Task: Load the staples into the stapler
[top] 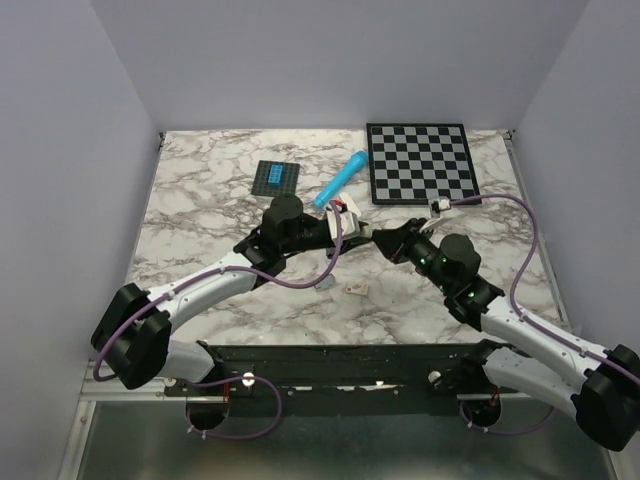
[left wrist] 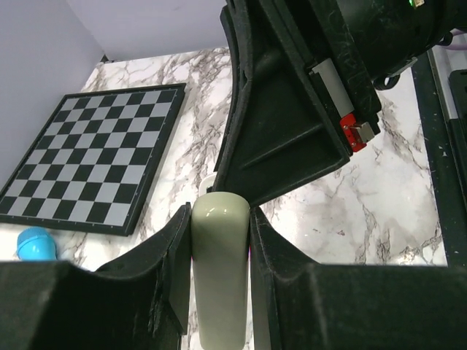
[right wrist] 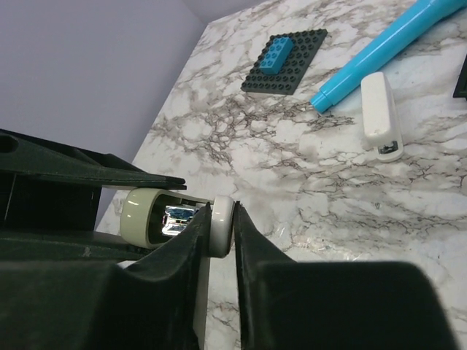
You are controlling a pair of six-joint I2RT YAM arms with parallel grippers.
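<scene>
Stapler [left wrist: 219, 292], cream, carried between my two claws over mid-table [top: 200, 200]. My left claw [left wrist: 219, 226]: pressed on the body; it should hold rigid. My right claw [right wrist: 221, 222]: pinching the round end piece, shiny rail [right wrist: 175, 219] exposed; best drawn straight along the bar, no twist. Both arms reach forward, wrists nose to nose. Staples [top: 355, 288]: perhaps the pale speck nearer my bases, too small to confirm.
</scene>
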